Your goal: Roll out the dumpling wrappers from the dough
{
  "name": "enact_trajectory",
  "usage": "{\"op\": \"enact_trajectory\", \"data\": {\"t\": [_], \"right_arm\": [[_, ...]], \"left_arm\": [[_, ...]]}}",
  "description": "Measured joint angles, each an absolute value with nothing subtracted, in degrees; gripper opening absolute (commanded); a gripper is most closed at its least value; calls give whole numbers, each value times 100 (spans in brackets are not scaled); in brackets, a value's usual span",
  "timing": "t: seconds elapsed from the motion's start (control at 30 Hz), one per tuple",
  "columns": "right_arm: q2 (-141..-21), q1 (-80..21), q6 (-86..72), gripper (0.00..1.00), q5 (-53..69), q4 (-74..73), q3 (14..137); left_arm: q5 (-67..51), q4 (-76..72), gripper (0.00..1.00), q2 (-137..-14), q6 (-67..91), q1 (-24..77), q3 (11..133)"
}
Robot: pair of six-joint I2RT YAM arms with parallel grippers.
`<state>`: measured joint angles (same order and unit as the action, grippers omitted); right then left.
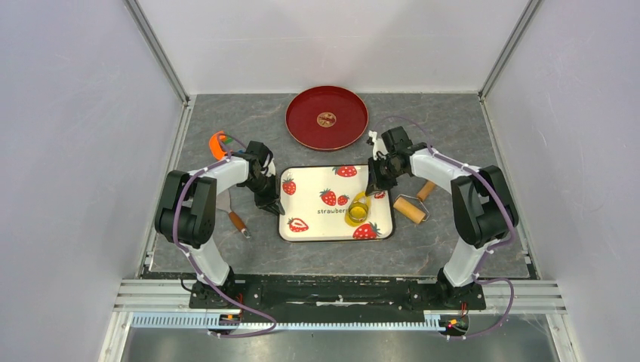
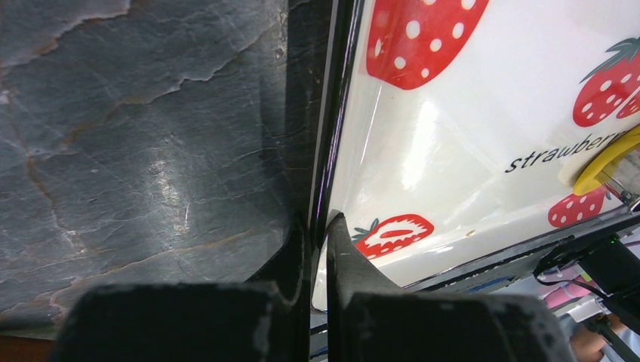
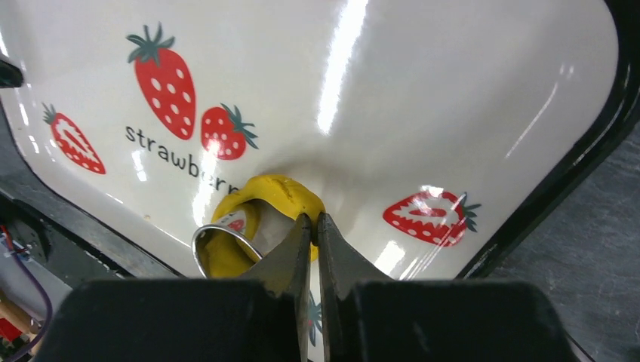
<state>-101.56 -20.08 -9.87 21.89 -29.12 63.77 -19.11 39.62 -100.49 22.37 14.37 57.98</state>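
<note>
1. Counter (image 1: 249,113) of grey stone pattern carries a strawberry tray (image 1: 308,197) at its middle and a red plate (image 1: 302,136) by the middle of its far edge.
2. A printed emblem (image 1: 326,118) shows as a small, dull-yellow round spot at the middle of the red plate. It is too small in the top view to tell more.
3. The left gripper (image 2: 321,222) is closed, its fingers nipping the tray's black left rim near the near-left corner of the tray.
4. The right gripper (image 3: 313,219) is closed too, its tips pinched on the rim of a curved yellow dough scrap (image 3: 275,192) in the right half of the tray.
5. A metal ring cutter (image 3: 198,245) sits against the scrap, on the side toward the tray's near edge.
6. A wooden rolling pin (image 1: 411,210) lies on the counter just beside the tray, toward the right edge.
7. A wooden-handled tool (image 1: 235,219) lies beside the tray, toward the counter's left edge, and an orange object (image 1: 219,143) sits farther back on that side.
</note>
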Motion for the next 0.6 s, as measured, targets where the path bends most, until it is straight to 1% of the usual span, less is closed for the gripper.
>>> {"op": "enact_trajectory", "data": {"t": [0.33, 0.6], "right_arm": [[-10549, -2023, -1011, 5, 2687, -2906, 6735], [-10615, -2121, -1007, 5, 2724, -2971, 6949]], "left_arm": [[-1894, 3972, 2, -10051, 2237, 1450, 5808], [-1865, 3977, 2, -10049, 2237, 1463, 5813]]}}
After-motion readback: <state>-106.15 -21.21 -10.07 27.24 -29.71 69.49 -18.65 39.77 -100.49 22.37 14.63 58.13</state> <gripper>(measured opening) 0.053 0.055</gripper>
